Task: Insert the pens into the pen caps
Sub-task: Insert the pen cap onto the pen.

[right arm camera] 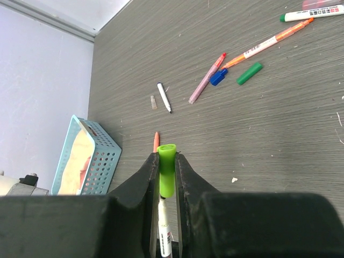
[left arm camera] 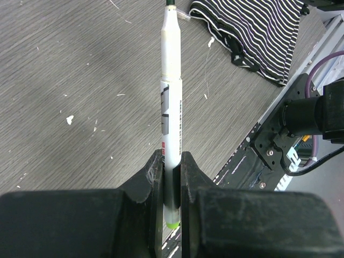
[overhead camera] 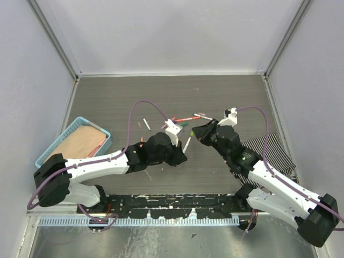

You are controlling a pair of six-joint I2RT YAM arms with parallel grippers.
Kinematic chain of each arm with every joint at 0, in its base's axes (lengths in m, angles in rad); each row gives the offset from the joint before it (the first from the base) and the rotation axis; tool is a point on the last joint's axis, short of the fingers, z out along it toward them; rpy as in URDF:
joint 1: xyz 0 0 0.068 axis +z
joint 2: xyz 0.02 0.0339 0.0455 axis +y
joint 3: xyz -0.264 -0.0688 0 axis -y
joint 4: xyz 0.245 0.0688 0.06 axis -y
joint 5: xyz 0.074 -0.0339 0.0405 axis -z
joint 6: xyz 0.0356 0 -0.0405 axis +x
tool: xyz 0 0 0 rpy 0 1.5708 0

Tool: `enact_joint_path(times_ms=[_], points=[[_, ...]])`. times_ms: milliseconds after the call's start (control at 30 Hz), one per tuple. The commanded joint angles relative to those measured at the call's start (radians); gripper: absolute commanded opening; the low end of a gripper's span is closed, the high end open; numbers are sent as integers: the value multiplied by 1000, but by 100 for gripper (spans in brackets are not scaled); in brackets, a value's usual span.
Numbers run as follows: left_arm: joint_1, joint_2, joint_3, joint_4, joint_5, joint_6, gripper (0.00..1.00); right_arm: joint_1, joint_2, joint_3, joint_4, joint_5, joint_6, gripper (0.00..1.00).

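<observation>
My left gripper (left arm camera: pixel 172 159) is shut on a white pen (left arm camera: pixel 172 107) with a light green rear end; in the top view it (overhead camera: pixel 181 156) holds this pen (overhead camera: pixel 187 144) pointing up-right at my right gripper (overhead camera: pixel 196 133). My right gripper (right arm camera: pixel 167 157) is shut on a light green cap (right arm camera: pixel 167 171), open end facing away from the camera. The pen's tip (right arm camera: pixel 163 215) meets the cap's lower end between the fingers. On the table lie an orange pen (right arm camera: pixel 267 43), a pink pen (right arm camera: pixel 206 79), a blue cap (right arm camera: pixel 217 78), a dark green cap (right arm camera: pixel 250 73) and a green-ended white pen (right arm camera: pixel 313 13).
A small white pen (right arm camera: pixel 164 97) and a clear cap (right arm camera: pixel 153 102) lie further left, with a red-orange pen (right arm camera: pixel 156 141) near the cap. A blue basket (overhead camera: pixel 51 146) stands at the left. A striped cloth (overhead camera: pixel 274 148) lies under the right arm.
</observation>
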Motion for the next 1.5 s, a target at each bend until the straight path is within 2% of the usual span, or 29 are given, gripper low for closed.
enact_joint_path(times_ms=[0, 667, 1100, 1300, 1467], points=[[-5, -19, 15, 25, -23, 1, 0, -2, -23, 0, 34, -14, -13, 2], [-4, -7, 19, 24, -22, -2, 0, 0, -26, -18, 80, -52, -18, 3], [-5, -3, 29, 21, -60, -20, 0, -1, -39, -49, 86, -141, -32, 4], [-4, 5, 47, 26, -79, -23, 0, 1, -39, -57, 88, -188, -58, 7], [-4, 9, 58, 28, -96, -25, 0, 3, -39, -58, 92, -235, -92, 15]])
